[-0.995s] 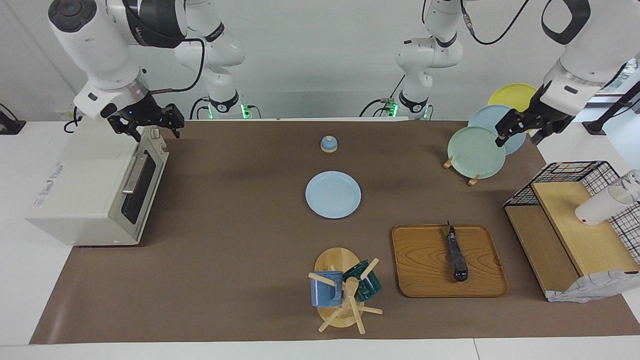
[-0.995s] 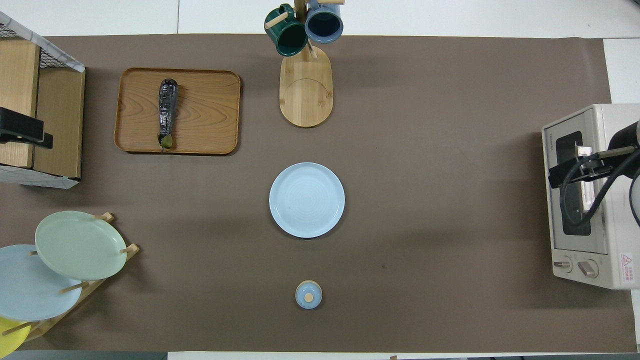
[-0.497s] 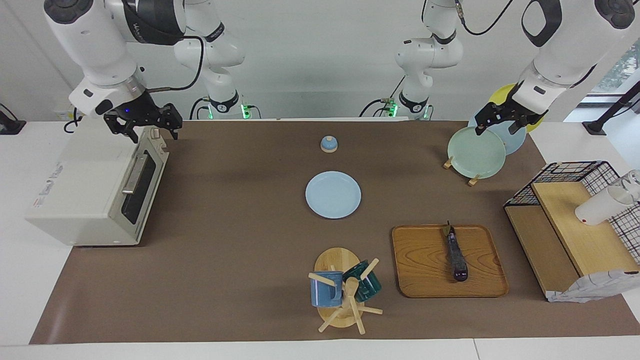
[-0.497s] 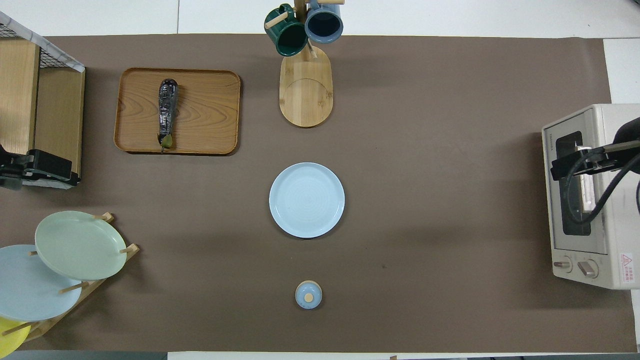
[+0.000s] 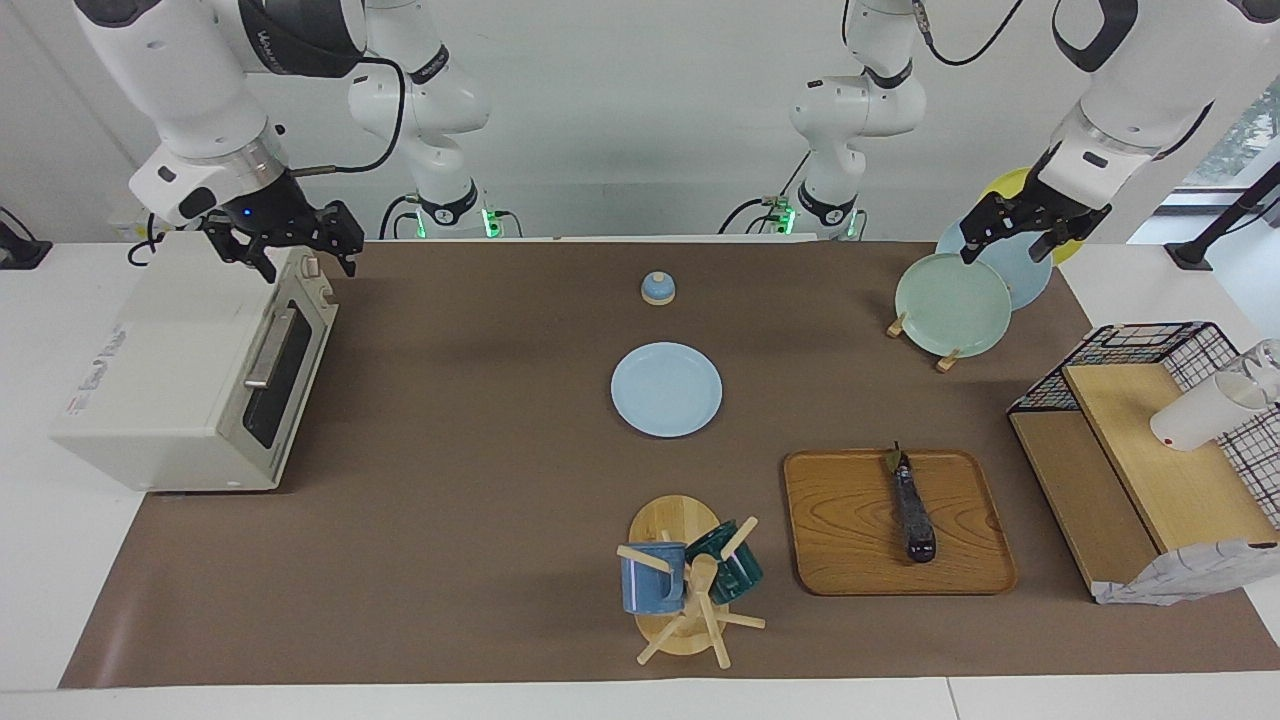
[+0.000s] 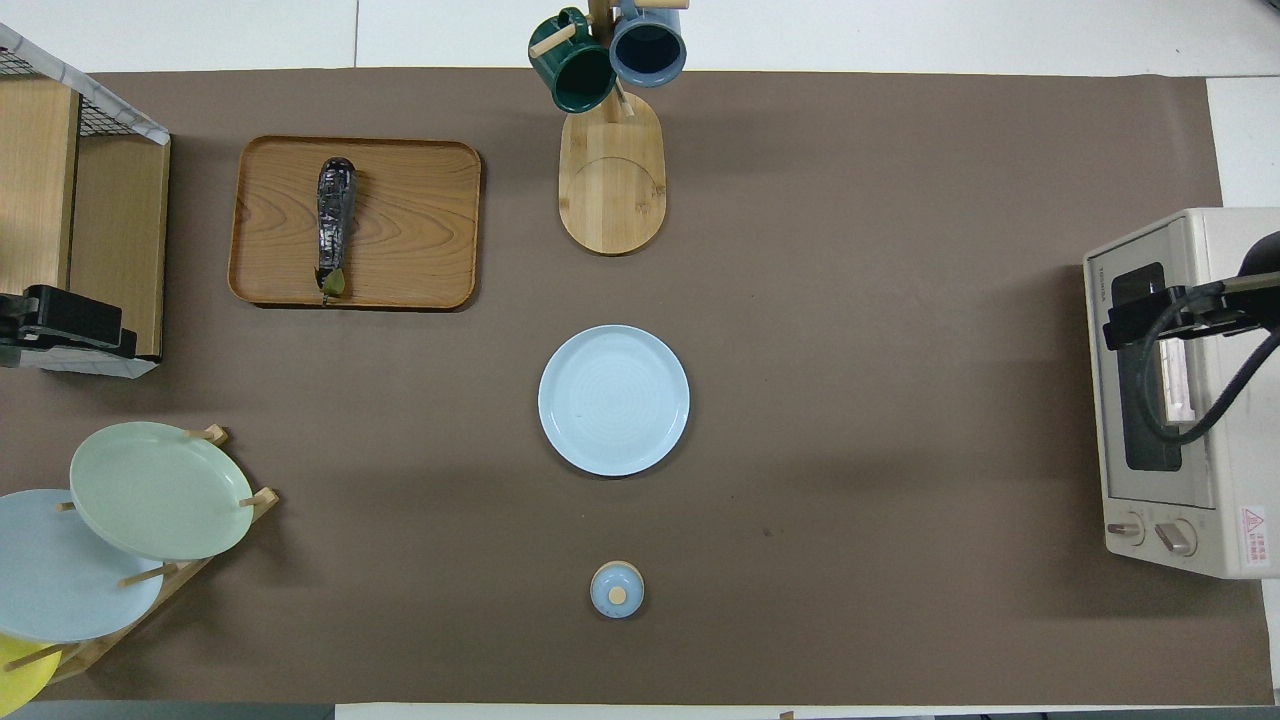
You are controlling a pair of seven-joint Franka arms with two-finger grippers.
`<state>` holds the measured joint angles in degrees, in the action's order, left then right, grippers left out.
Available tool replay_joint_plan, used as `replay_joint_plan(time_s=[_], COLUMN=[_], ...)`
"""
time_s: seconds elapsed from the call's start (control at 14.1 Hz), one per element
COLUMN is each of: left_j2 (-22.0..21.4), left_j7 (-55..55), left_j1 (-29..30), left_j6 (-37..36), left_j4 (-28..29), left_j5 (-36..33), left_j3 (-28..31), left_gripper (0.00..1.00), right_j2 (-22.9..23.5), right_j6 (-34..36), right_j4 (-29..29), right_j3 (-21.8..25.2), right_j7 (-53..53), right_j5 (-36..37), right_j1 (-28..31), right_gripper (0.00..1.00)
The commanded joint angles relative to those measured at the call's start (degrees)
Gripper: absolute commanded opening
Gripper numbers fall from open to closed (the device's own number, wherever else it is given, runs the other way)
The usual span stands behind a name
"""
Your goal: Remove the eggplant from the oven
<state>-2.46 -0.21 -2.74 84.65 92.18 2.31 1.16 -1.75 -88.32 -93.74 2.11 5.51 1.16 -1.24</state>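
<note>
The eggplant [image 5: 913, 508] [image 6: 335, 222] lies crosswise on a wooden tray [image 5: 850, 530] [image 6: 420, 220], its green stem cap pointing toward the robots, well apart from both tools and out in the open on the table [image 5: 480, 480] [image 6: 880, 420]. The oven [image 5: 190, 370] [image 6: 1215, 540] stands at the right arm's end of the table with its door closed, well apart from the tray. The right arm bends down from above so that the right tool [image 5: 285, 240] [image 6: 1135, 322] hangs over the oven's top front edge, about midway along it; its fingers point downward and stand apart, holding nothing. The left arm reaches down toward its own end of the table, and the left tool [image 5: 1015, 232] [image 6: 70, 322] is up in the air over the edge of the wire basket rack; whether its fingers are apart or together cannot be told, and nothing is seen in it. Between the two tools, on the table's middle, a light blue plate [image 5: 666, 389] [image 6: 613, 399] lies flat, with a small blue lid [image 5: 657, 288] [image 6: 617, 589] nearer to the robots than it. A mug tree [image 5: 690, 590] [image 6: 610, 150] with a blue and a green mug stands beside the tray, and a wire basket rack [image 5: 1150, 345] with wooden shelves sits at the left arm's end.
</note>
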Motion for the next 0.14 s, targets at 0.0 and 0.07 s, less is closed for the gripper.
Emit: replay_joint_plan(time_s=[0.0,0.07], left_j2=[-0.4,-0.4], left_j7=[0.6,0.6], left_j1=[-0.4,-0.6], left_j6=[0.2,0.2], left_j4=[0.0,-0.1], left_j5=[-1.2,-1.2], left_j3=[0.2,0.2], left_gripper=[1.00,1.00], right_j2=[0.5,0.5], right_j6=[-0.4,-0.4], right_j4=[1.0,1.0], right_j3=[-0.2,-0.1], right_j7=[-1.4,-1.4], right_j5=[-1.4,-1.3], right_j1=[0.4,0.2], right_gripper=[1.00,1.00])
